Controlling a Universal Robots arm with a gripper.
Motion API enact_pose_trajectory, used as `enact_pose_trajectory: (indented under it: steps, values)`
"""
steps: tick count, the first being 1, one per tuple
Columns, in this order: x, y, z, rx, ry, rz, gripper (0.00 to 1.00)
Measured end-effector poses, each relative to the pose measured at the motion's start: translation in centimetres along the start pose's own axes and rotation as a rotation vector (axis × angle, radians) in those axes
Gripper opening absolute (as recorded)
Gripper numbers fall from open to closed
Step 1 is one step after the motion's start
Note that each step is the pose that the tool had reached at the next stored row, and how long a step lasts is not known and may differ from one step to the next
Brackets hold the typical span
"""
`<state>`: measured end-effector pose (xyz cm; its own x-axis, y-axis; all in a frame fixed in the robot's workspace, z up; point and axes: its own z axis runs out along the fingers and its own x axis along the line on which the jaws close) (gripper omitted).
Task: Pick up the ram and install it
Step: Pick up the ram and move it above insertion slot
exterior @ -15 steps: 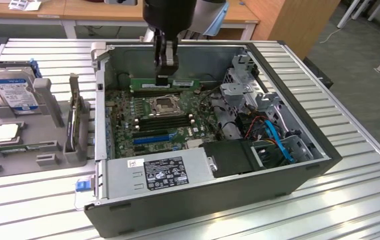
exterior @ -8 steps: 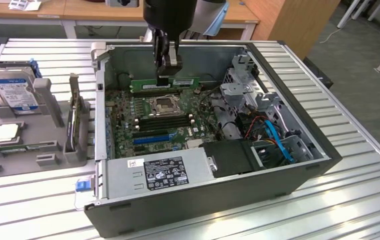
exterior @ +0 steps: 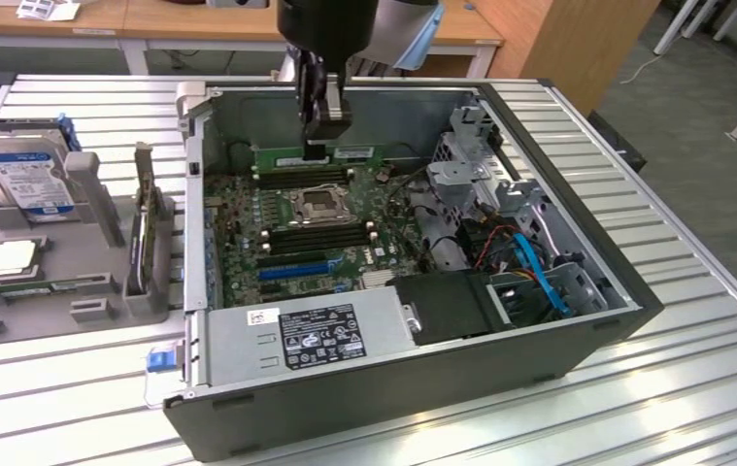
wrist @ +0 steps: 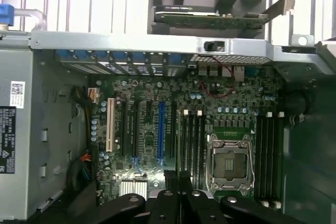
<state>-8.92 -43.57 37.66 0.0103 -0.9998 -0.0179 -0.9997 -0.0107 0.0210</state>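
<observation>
**Fig. 1. Ram carried over the open case, before seating.** My gripper (exterior: 322, 131) hangs inside the computer case (exterior: 407, 388), its fingers pressed in on the top edge of the ram (exterior: 320, 153). The ram is a green stick held level and on edge above the motherboard (exterior: 232, 209), toward the case wall opposite the power supply (exterior: 310, 335). It looks clear of the board, though I cannot tell which slot it stands over.

The wrist view shows the black memory slots (wrist: 191, 145) on either side of the CPU socket (wrist: 229, 163).

Likely hazards, as I judge them:

- **Misalignment.** If the stick is skewed or offset from the slot, its edge lands on the slot wall and the board flexes under the push.
- **Tilt in the pinch.** My hold is narrow and central, so one end can dip and seat first while the other end rides high.
- **Reversed notch.** The stick then refuses to enter, and force could crack it.
- **Drift toward the socket.** The bare socket lies just beside the slots, and a low pass could strike it.
- **Closed end latches.** These would block entry.
</observation>
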Motion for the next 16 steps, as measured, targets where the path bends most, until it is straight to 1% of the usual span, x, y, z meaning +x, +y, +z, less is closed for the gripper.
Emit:
enact_pose_trajectory:
  steps: [3,6,16]
  values:
    - [-0.9,-0.02,0.05,0.0009,0.0003,0.000,0.12]
    - [-1.4,-0.04,0.11,0.0019,0.0002,0.000,0.12]
    - [-1.5,-0.08,0.15,0.0023,0.0000,0.000,0.12]
